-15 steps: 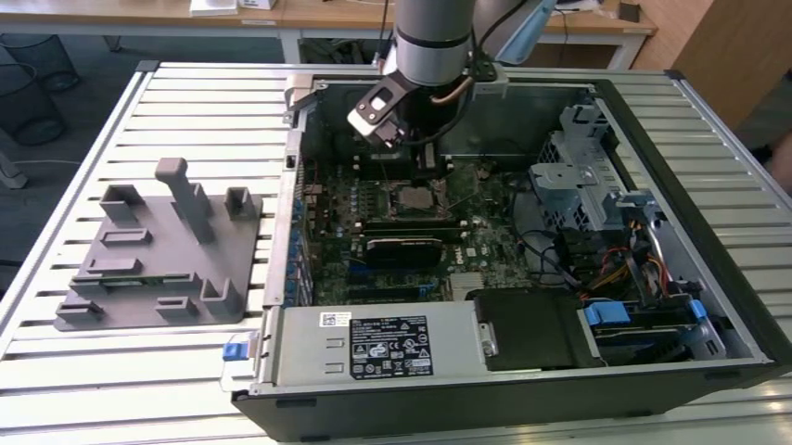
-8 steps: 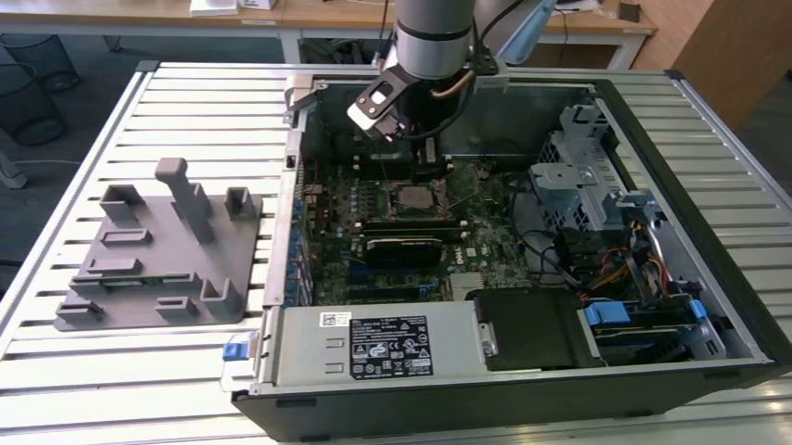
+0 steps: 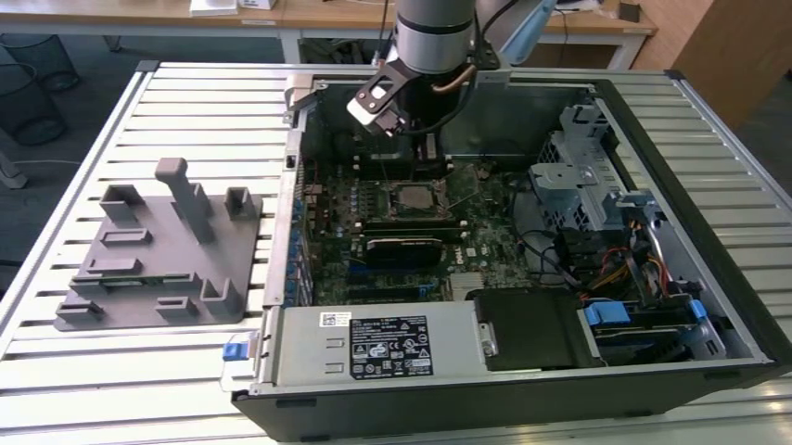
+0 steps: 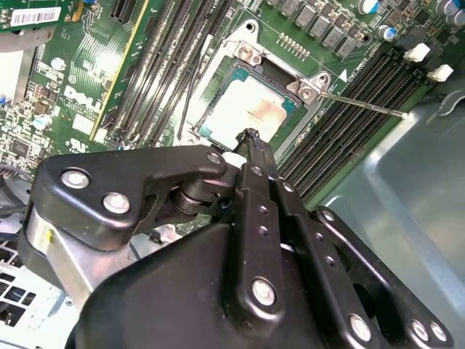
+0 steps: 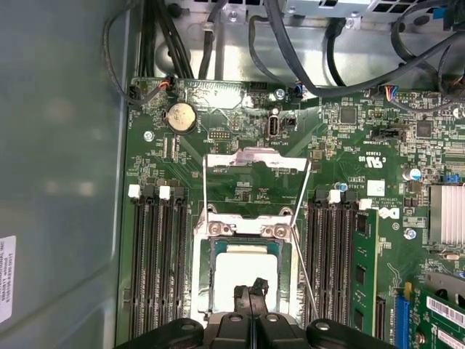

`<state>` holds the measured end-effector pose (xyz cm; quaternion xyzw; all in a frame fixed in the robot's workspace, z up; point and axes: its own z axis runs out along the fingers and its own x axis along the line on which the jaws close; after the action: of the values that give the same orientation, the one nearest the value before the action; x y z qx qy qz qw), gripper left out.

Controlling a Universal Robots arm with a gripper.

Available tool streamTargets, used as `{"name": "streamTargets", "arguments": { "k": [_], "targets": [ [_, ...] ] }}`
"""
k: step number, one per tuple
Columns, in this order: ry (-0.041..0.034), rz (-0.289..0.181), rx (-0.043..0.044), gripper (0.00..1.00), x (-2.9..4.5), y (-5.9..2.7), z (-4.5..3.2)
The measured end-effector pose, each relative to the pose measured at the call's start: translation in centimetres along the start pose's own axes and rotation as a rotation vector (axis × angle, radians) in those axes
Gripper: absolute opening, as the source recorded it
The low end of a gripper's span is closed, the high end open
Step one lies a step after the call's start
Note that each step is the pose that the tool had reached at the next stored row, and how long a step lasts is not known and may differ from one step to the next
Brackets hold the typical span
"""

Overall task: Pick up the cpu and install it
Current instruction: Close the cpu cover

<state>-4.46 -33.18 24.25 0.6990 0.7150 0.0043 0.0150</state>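
CPU (image 4: 243, 109) is seen lying flat in the socket (image 4: 218, 87) of the motherboard (image 5: 349, 153), with its pale metal top upward. The gripper (image 4: 251, 135) is positioned directly over it, and the two black fingers (image 5: 241, 294) are pressed together with nothing held between them. Whether their tips touch the chip cannot be told.

In the first wrist view the socket's metal load plate (image 5: 254, 161) is seen folded open beyond the chip, and in the second wrist view one thin lever rod (image 4: 363, 105) is stretched out beside the frame. Dark memory slots are placed on both sides of the socket. Four white latches (image 5: 133, 191) are counted in the first wrist view, two on each side. One round coin battery (image 5: 180, 116) is mounted further on the board.

White lettering is printed on the board, and one white barcode label (image 4: 33, 16) is fixed on a card near it.

In the exterior view the motherboard is contained in one open computer case (image 3: 743, 306), together with coloured cables and a grey box carrying one black label (image 3: 389, 348) and a small white one. The case is laid on a slatted metal table (image 3: 148, 371). One grey fixture tray (image 3: 161, 250) is placed beside the case, on the exterior view's left.
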Motion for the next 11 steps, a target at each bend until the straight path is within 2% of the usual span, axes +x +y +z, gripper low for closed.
{"name": "streamTargets", "arguments": {
  "k": [11],
  "targets": [
    [0.0001, 0.000, -0.0001, 0.11, 0.00, 0.02, -0.72]
  ]
}}
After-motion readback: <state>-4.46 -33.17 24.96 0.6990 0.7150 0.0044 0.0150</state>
